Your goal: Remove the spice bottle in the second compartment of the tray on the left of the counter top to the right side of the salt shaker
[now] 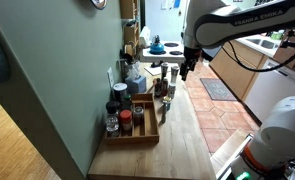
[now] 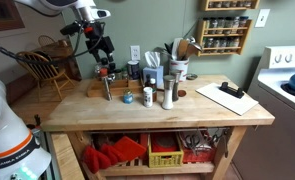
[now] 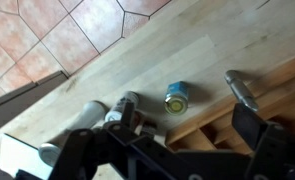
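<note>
The gripper [image 3: 172,160] sits closest to my wrist camera. Its dark fingers are spread wide along the bottom of the frame, and nothing is held between them. Beyond it, on the pale wooden surface [image 3: 202,40], I see several loose containers, among them a small yellow-topped jar [image 3: 177,98], a dark-and-metal shaker [image 3: 126,106] and a pale shaker [image 3: 87,115] just beside it. The tray [image 3: 277,85] comes in at the right edge, with a metal-topped piece [image 3: 237,86] near its corner.

The spice bottle [image 1: 138,117] stands inside the one tray [image 1: 132,141], in a compartment on the side away from the wall. A red-lidded bottle [image 1: 112,123] and taller dark-lidded jars [image 1: 120,96] share the tray with it. In an exterior view the gripper [image 1: 187,70] hangs in the air well apart from the bottle, farther along the surface [image 1: 182,140] and higher. In an exterior view the gripper [image 2: 106,55] hovers off to the side of the tray [image 2: 92,92], but I cannot pick the spice bottle out there.

The arm carries the lettering "FRANKA EMIKA", but I cannot read the bottle labels.
</note>
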### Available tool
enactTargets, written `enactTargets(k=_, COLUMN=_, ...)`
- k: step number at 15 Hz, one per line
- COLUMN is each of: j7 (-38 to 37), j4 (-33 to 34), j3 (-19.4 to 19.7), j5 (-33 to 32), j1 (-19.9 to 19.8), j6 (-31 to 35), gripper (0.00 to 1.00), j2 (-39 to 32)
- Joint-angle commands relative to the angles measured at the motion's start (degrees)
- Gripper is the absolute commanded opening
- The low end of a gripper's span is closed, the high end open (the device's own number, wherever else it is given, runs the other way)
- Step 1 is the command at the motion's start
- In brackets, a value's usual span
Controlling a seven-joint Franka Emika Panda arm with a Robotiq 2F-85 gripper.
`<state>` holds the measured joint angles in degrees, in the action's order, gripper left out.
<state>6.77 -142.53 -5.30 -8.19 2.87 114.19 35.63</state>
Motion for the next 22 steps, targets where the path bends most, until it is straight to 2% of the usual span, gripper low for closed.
enactTargets(k=1, j7=5.2, j4=2.6, j3=0.1, j5=1.7, j1=5.8, j6=3.6, gripper=1.0, j2=-2.0)
enactTargets(k=2, j7=1.8, j4=1.8, j3=-0.3, j5=0.1, j1=3.8, j6=1.0, gripper=1.0, j2=-0.6)
enactTargets(k=8, j7=1.6, j4=2.2, j3=-0.2, j5=0.1, j1=4.2, j6=1.4, gripper=1.0, j2=-0.7)
enactTargets(k=13, j7=12.1, j4=3.3, j3=-0.4, j5=2.4, j1=10.2, j6=2.9, gripper=1.0, j2=-6.4)
enactTargets(k=19, j7=24.0, j4=3.1, j3=-0.5, j5=5.6, j1=16.5, j6=13.4, gripper=1.0, j2=-14.5)
enactTargets(k=22, j7=27.9, j4=4.6, j3=-0.5, j5=9.4, j1=18.0, j6=17.8, gripper=1.0, j2=-19.8)
